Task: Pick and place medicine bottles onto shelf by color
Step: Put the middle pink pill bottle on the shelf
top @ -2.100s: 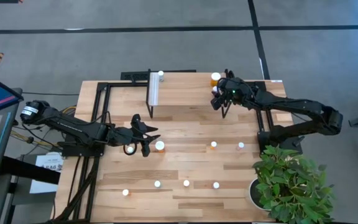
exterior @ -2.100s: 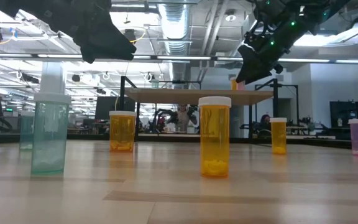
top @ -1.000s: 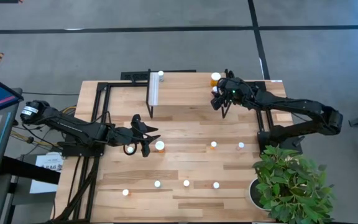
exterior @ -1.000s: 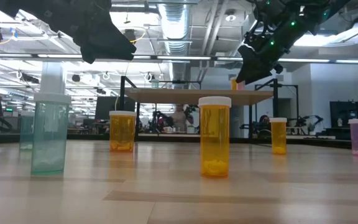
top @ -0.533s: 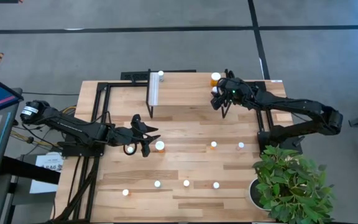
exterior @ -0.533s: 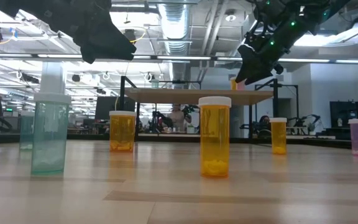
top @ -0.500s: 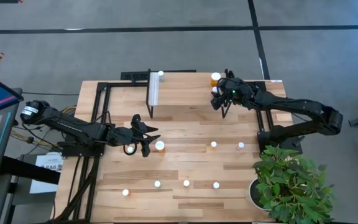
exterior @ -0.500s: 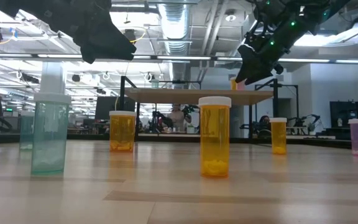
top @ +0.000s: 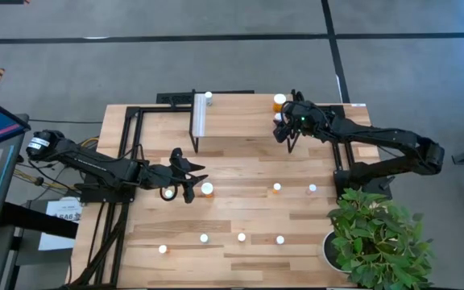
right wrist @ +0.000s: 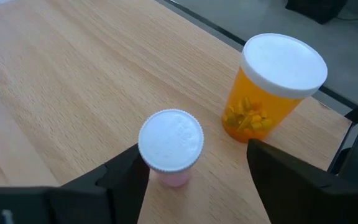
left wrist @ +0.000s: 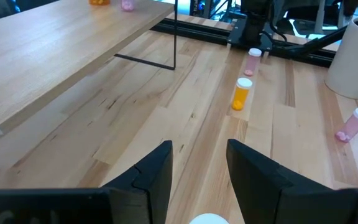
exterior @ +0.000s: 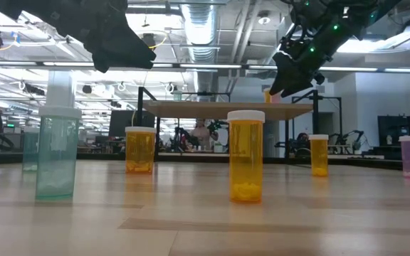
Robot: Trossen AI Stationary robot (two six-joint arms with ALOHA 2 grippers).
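Note:
The shelf (top: 240, 121) stands at the table's far side, its white strip (top: 200, 115) on the left end. On its right end stand a pink bottle (right wrist: 171, 148) and a larger orange bottle (right wrist: 272, 87); another small bottle (top: 209, 96) stands at its far left corner. My right gripper (right wrist: 194, 152) hovers open at the pink bottle, one finger on each side of it; whether a finger touches it, I cannot tell. My left gripper (top: 193, 182) hangs open above the table's left middle, over two white-capped bottles (top: 207, 188) (top: 167, 192). One white cap (left wrist: 210, 219) shows between its fingers.
Several more bottles stand on the tabletop: two at mid right (top: 277, 188) (top: 312, 189) and a row along the near side (top: 242, 237). The pink bottles stand upright. A potted plant (top: 373, 242) fills the near right corner. Black frame rails (top: 127, 145) run along the left.

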